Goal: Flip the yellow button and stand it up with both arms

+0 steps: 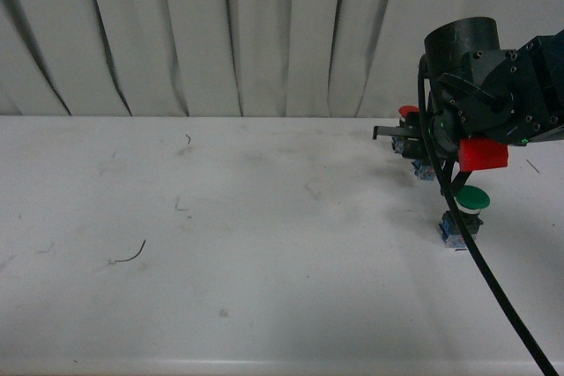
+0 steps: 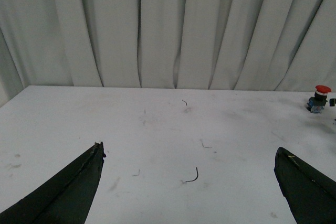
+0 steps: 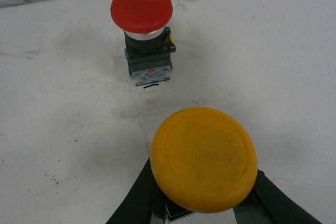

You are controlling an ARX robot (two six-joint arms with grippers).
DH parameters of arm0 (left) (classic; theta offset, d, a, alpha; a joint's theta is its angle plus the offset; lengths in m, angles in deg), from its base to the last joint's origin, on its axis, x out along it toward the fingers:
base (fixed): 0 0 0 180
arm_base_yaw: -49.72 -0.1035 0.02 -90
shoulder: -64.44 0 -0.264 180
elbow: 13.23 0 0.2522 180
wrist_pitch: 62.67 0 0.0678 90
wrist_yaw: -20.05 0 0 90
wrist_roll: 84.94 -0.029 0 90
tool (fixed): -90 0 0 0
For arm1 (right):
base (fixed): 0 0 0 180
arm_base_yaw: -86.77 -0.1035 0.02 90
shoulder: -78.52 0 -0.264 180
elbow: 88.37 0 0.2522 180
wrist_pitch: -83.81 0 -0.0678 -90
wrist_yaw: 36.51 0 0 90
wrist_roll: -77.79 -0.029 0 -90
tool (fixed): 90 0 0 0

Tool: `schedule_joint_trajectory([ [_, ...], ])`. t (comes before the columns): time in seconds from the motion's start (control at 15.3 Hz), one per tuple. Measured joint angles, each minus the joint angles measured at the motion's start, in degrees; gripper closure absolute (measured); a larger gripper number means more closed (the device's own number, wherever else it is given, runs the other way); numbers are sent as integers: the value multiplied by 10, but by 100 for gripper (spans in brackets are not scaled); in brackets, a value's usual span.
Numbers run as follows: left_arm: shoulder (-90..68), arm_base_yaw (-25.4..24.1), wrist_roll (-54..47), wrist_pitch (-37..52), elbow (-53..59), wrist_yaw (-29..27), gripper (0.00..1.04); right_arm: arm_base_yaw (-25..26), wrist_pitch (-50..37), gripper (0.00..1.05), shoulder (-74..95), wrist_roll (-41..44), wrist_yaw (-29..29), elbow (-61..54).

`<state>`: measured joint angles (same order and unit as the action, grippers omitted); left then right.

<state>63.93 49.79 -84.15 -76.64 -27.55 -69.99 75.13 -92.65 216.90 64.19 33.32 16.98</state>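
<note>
Right wrist view: yellow button (image 3: pixel 203 159) sits between the two black fingers (image 3: pixel 131 200) of the right gripper (image 3: pixel 202 216), cap toward the camera. Jaws are drawn in under the cap. The contact itself is hidden by the cap, so I read this as a grasp on neck or body. Cannot tell whether the button is clear of the tabletop (image 3: pixel 63 129). Red button (image 3: pixel 142 9) stands upright just beyond, apart from the yellow one.

Front view: right arm (image 1: pixel 480 85) is at the far right of the tabletop and covers the yellow button. Green button (image 1: pixel 471 199) is near it, beside the cable (image 1: pixel 493 288). Left arm not in frame.

Left wrist view: left gripper (image 2: pixel 189 150) has jaws spread wide with nothing between them. It is well apart from the buttons.

Step judged: right arm sets the yellow button down and lets go by itself, left stays away. Notes:
- Keep the left back, on the side away from the red and green buttons.
- Turn slowly, since the round cap would likely roll if loosed early.
- Set down square, and release only when it bears level.
</note>
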Motion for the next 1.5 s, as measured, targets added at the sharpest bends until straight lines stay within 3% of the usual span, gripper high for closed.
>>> schedule_joint_trajectory([
  [1.5, 0, 0, 0, 0, 0, 0, 7, 0, -17, 76, 22, 30, -19, -3],
])
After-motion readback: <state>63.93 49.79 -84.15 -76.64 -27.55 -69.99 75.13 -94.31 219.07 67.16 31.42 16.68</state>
